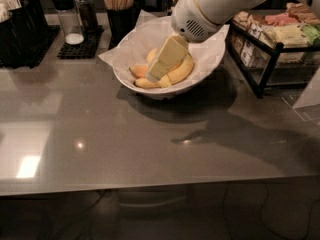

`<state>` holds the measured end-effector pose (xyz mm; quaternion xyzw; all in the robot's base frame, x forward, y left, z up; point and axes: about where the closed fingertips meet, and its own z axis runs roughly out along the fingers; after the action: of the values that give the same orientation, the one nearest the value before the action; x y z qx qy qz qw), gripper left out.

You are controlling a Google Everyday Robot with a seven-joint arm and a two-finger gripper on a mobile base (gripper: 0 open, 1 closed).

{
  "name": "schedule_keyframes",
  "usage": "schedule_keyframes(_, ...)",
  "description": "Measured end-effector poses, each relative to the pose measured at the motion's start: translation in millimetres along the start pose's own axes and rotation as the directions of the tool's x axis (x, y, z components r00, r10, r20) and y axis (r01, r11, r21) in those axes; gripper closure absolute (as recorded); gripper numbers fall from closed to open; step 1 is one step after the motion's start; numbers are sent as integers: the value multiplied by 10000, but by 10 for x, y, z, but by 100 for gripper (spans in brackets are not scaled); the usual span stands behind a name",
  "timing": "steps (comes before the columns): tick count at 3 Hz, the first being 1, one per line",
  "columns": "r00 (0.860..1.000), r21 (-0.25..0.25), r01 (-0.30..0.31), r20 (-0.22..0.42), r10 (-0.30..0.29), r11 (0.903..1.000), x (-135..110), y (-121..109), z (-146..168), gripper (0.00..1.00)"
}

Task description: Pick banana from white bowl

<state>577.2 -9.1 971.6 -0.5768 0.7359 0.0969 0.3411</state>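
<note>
The white bowl (210, 66) lined with crinkled white paper stands at the back middle of the grey table. Several bananas lie in it. The plump bright-yellow banana (184, 69) curves along the right front of the pile. An orange-tinted banana (139, 71) lies at the left, and another (152, 55) lies behind. My gripper (159, 70), cream-coloured under a white arm, reaches down over the bowl from the upper right. It lies over the pile's middle, above the yellow banana's left part. It hides where the bananas meet.
A black holder of wooden sticks (119, 4) and shakers on a black mat (75, 31) stand behind the bowl at the left. A black wire rack of packets (272, 44) stands at the right. The table's front edge (150, 186) runs across the view.
</note>
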Motion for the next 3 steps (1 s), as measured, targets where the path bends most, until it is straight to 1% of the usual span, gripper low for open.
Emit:
schedule_keyframes(1,9997,3,-173,172,173,9999,28,20,9,0)
schedule_keyframes(2,9958,319,-847,368,835,9959,150,-137,116,0)
schedule_keyframes(3,9904,534,-1263,629,1229,9906,192,-289,270,0)
